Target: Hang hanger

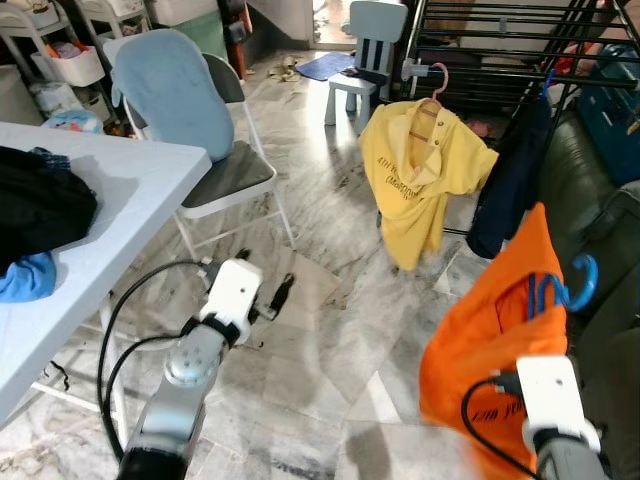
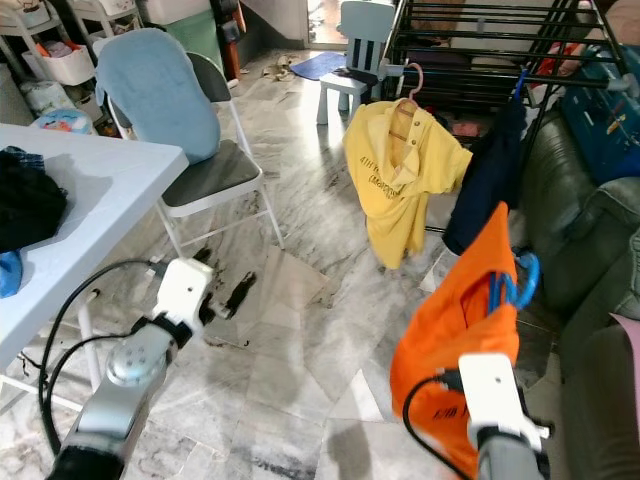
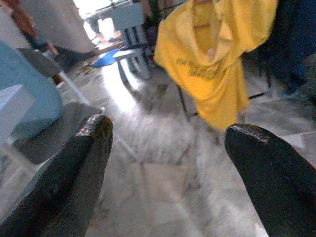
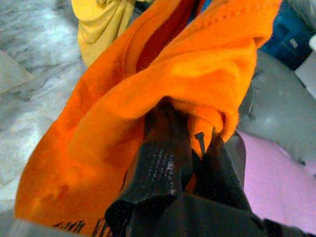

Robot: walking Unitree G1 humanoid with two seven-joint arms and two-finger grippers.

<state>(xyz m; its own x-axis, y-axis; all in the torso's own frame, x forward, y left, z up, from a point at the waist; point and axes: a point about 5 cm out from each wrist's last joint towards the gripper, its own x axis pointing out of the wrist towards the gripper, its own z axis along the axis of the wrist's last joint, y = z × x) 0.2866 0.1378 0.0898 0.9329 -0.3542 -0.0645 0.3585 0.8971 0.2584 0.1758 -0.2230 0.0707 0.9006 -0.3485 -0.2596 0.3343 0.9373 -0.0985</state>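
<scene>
In the left eye view, the right arm rises from the lower right of the frame, carrying an orange T-shirt (image 1: 490, 350) on a blue hanger (image 1: 560, 290) whose hook pokes out at the collar. The black drying rack (image 1: 500, 50) crosses the upper right, with a yellow polo shirt (image 1: 420, 180) and a dark garment (image 1: 512, 185) already hanging from it. The left arm reaches forward at lower centre-left, beside a white table (image 1: 110, 200) and a folding chair (image 1: 215, 165).

The right eye view shows the same layout; the hanger's hook is well short of the rack rail. Because the grip appears to be on cloth, the likely risk is the shirt sliding or the hanger swinging, so the hook misses the rail or snags the hung clothes.

In the left wrist view, the left gripper (image 3: 168, 158) is spread wide with nothing between its fingers, aimed over the marble floor (image 3: 163, 148) toward the yellow shirt.

In the right wrist view, the right gripper (image 4: 190, 148) is clamped on a bunched fold of the orange fabric at centre frame.
</scene>
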